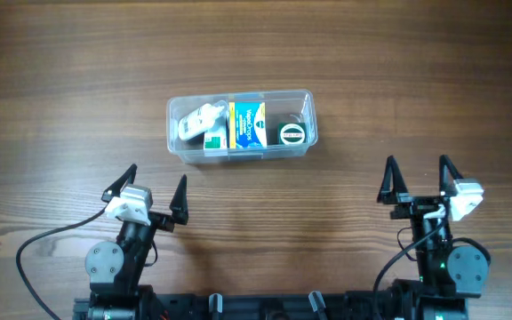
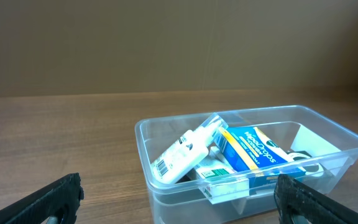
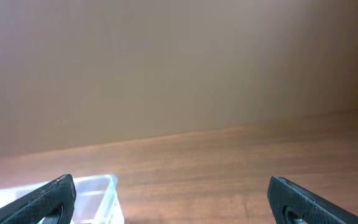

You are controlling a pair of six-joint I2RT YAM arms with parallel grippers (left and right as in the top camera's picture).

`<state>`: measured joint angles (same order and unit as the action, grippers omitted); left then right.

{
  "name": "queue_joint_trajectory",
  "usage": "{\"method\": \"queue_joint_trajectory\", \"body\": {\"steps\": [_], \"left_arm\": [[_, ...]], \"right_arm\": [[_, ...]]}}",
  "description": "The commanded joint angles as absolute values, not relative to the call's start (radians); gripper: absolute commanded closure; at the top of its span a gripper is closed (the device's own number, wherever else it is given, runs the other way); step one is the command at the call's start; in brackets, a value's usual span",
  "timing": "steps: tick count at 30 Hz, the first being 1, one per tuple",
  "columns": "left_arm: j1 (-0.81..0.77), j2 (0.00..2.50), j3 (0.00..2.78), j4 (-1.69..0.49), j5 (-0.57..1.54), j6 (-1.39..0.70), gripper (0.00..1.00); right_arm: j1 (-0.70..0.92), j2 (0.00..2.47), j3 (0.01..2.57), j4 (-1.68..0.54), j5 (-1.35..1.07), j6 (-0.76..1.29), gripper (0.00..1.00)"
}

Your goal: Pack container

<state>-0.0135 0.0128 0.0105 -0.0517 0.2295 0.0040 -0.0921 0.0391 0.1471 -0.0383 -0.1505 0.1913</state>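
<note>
Black arms (image 1: 114, 262), white wrist housings (image 1: 130, 203), pointed black fingers (image 1: 180, 200), black cable (image 1: 34, 253).

1. Overhead camera is looking straight down from high above, taking in the wide table (image 1: 60, 71), with both arm bases sitting at the bottom edge.
2. Left wrist camera is sitting low, facing forward across the tabletop, close to the container (image 2: 179, 199).
3. Right wrist camera is sitting low too, facing forward, catching only the container's corner at lower left.
4. All three views are sharing the container; only overhead is showing it whole.
</note>
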Motion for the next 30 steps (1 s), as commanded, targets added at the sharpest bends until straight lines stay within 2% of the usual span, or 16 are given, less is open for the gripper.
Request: {"method": "queue_joint_trajectory", "body": {"steps": [1, 7, 30], "left_arm": [[-0.008, 0.003, 0.006, -0.055, 0.220, 0.022, 0.00], [-0.008, 0.003, 0.006, -0.055, 0.220, 0.022, 0.00], [-0.008, 0.003, 0.006, -0.055, 0.220, 0.022, 0.00]], "right_arm": [[-0.089, 0.003, 0.102, -0.025, -0.192, 0.159, 0.00], [-0.056, 0.003, 0.004, 0.028, -0.193, 0.160, 0.00], [-0.056, 0.004, 0.005, 0.014, -0.166, 0.157, 0.00]]}}
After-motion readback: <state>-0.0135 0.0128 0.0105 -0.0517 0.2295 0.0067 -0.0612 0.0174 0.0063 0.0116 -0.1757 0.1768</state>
